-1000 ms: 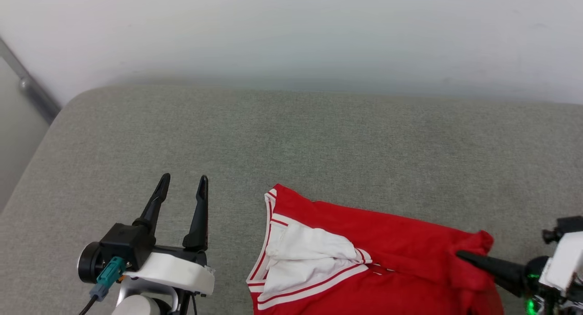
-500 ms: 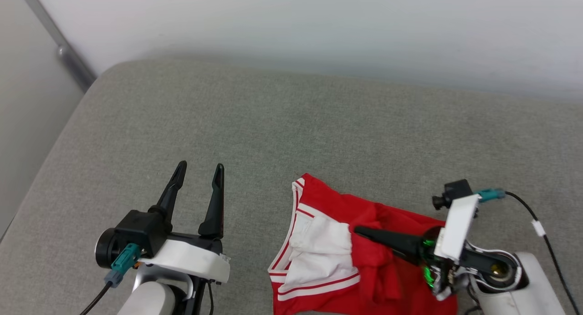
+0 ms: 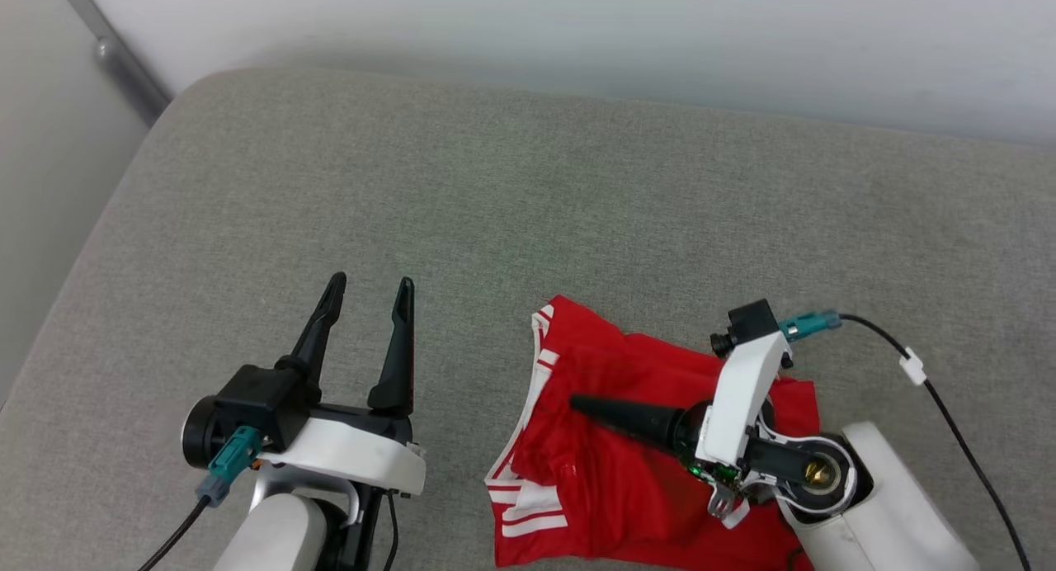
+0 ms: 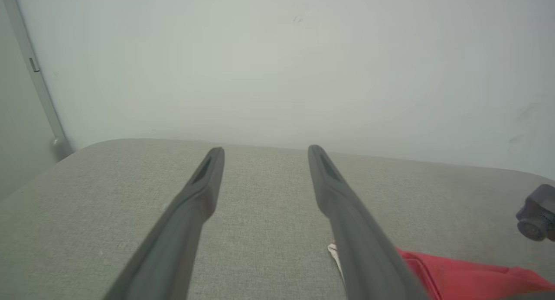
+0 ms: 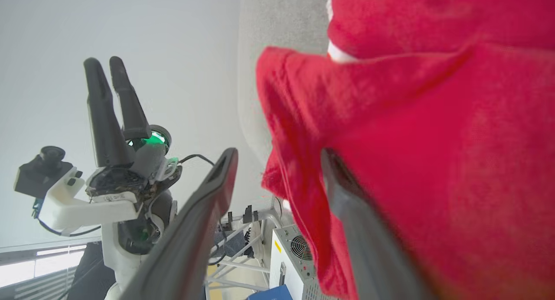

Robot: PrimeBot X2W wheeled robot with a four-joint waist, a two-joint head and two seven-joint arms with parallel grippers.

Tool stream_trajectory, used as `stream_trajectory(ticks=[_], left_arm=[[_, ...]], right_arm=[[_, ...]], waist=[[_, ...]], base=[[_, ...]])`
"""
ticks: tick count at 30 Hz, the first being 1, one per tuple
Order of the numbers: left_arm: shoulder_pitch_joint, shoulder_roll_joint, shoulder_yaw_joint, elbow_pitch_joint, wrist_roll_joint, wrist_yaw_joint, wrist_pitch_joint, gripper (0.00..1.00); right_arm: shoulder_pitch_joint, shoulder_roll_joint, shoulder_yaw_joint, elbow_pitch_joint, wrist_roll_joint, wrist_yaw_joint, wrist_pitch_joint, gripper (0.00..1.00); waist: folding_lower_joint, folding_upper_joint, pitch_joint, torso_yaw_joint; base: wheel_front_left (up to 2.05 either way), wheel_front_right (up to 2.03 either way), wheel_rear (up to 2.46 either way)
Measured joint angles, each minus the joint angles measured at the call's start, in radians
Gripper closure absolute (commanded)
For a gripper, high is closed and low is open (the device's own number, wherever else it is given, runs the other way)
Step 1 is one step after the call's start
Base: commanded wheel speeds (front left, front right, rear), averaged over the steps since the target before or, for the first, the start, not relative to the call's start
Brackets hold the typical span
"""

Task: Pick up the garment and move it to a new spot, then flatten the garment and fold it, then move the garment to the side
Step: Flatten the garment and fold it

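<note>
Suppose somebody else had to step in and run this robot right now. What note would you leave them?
Left gripper: open, empty, over the grey cushion, beside the garment.
Right gripper: open, just let go of the red fabric.
Garment: folded over, a bit wrinkled, on the cushion, under the right gripper.
Done: garment laid out, right end folded over to the left.
Left: finish the fold, move aside.

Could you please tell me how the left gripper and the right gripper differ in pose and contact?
The left gripper points up the head view, away from the robot; the right gripper is turned sideways, pointing toward the robot's left. The left gripper hangs over bare grey cushion, touching nothing; the right gripper is over the garment, its fingers uncovered. Both have their jaws apart.
</note>
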Motion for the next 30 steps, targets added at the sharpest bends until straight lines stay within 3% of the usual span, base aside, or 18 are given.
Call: stream_trajectory(ticks=[3, 9, 15, 21, 25, 30], left_arm=[[0.002, -0.004, 0.01, 0.006, 0.008, -0.005, 0.0, 0.0], [0.011, -0.008, 0.026, 0.012, 0.017, -0.012, 0.0, 0.0], [0.026, -0.004, 0.049, 0.018, 0.026, -0.003, -0.001, 0.0], [0.039, 0.005, 0.073, 0.025, 0.027, 0.007, -0.001, 0.0], [0.058, 0.01, 0.082, 0.035, 0.033, 0.01, -0.001, 0.0], [0.092, 0.015, 0.088, 0.045, 0.037, 0.015, -0.001, 0.0]], right_arm=[[-0.014, -0.028, 0.039, -0.082, -0.037, 0.0, -0.009, 0.0], [-0.008, -0.163, 0.105, -0.258, -0.23, 0.0, -0.119, 0.0], [0.052, -0.277, 0.035, -0.319, -0.523, 0.0, -0.323, 0.0], [0.172, -0.276, -0.184, -0.346, -0.762, 0.0, -0.482, 0.0], [0.257, -0.216, -0.316, -0.402, -0.907, 0.0, -0.595, 0.0], [0.336, -0.167, -0.364, -0.476, -0.979, 0.0, -0.719, 0.0]], waist=[[0.0, 0.0, -0.005, -0.016], [0.0, 0.0, -0.025, -0.057], [0.0, 0.0, -0.043, -0.109], [0.0, 0.0, -0.063, -0.16], [-0.0001, 0.0, -0.084, -0.181], [-0.0001, 0.0, -0.115, -0.195]], base=[[0.0, 0.0, 0.0], [0.0, 0.0, 0.0], [0.0, 0.0, 0.0], [0.0, 0.0, 0.0], [0.0, 0.0, 0.0], [0.0, 0.0, 0.0]])
